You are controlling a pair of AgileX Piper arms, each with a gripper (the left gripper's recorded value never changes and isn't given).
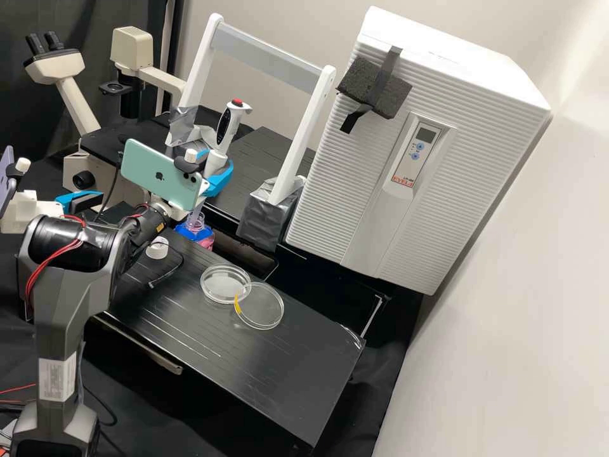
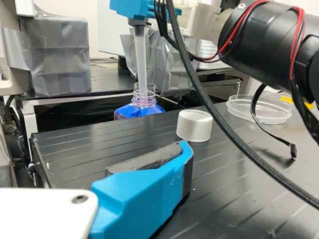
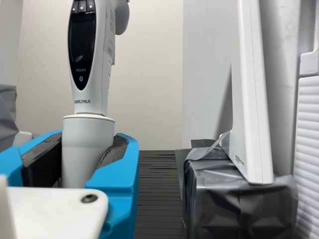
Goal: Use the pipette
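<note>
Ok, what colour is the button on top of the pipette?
Red; the button atop the pipette shows best in the high view.

Pale wall (image 1: 507, 317), black bench (image 1: 254, 362)

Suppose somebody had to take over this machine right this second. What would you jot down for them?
Right hand: clamped on the pipette, which stands upright.
Left hand: low by the black tray, near the white cap, carrying nothing visible.
The pipette's tip reaches into the neck of the open bottle.
Done: bottle uncapped, tip in.
Left, probably: draw liquid and carry it to the clear dishes on the tray.
</note>
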